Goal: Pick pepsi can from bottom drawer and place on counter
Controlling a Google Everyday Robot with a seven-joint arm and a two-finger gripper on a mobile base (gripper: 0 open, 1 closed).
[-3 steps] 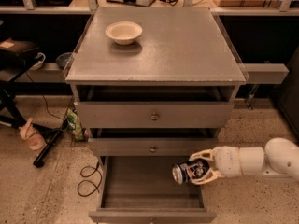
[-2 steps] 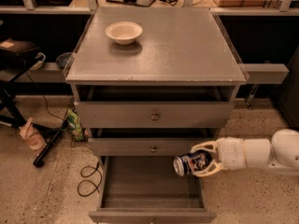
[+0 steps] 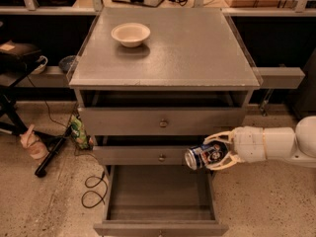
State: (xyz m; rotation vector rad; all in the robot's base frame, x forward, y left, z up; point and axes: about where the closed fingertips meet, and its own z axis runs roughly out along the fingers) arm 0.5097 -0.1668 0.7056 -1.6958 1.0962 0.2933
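The pepsi can (image 3: 202, 156) is dark blue with a silver top and lies sideways, top to the left, in my gripper (image 3: 217, 151). The gripper is shut on the can and holds it in front of the middle drawer's right end, above the right side of the bottom drawer (image 3: 160, 194). The bottom drawer is pulled out and its inside shows nothing in it. The counter (image 3: 187, 48) is the grey top of the cabinet, well above the can. My white arm (image 3: 276, 144) reaches in from the right.
A cream bowl (image 3: 131, 34) sits on the counter's back left. The top drawer (image 3: 163, 121) and middle drawer (image 3: 148, 155) are closed. Cables, a green packet (image 3: 78, 131) and a black pole lie on the floor to the left. A shelf runs behind the cabinet.
My gripper has lifted the pepsi can up and a little to the right, from over the open bottom drawer to the height of the middle drawer.
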